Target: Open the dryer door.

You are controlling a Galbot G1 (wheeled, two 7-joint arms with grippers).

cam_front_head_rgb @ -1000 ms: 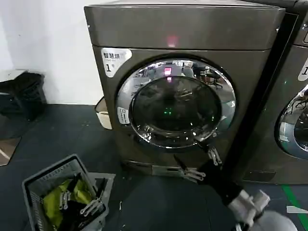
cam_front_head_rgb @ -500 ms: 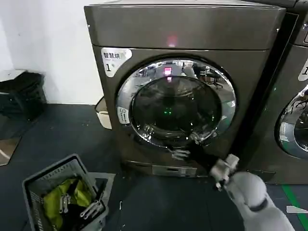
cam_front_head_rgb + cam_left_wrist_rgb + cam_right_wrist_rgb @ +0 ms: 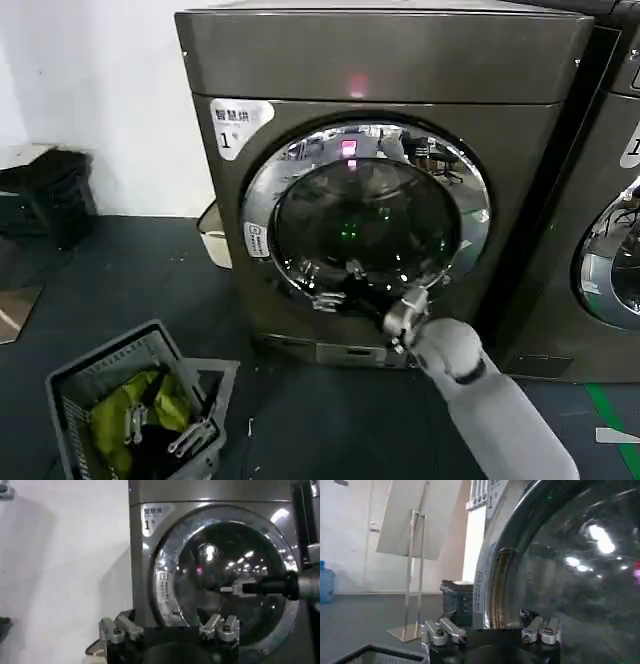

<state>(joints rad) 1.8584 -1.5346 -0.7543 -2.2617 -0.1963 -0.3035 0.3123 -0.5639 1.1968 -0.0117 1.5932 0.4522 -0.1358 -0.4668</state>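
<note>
Right tool in front of the closed dryer door

The right tool (image 3: 338, 287) is spread open, its fingers (image 3: 325, 303) in the air in front of the glass of the dryer door (image 3: 365, 215), pointing left across it. In the right wrist view the tool (image 3: 491, 630) has its fingers apart with the ring's edge between them. The left tool (image 3: 169, 629) is also spread and holds nothing, facing the dryer (image 3: 390, 60) from some way off. The door sits shut in the dryer front, under the pink light (image 3: 357, 84). A grey basket (image 3: 75, 380) with yellow cloth stands on the floor at 7 o'clock from the dryer.
</note>
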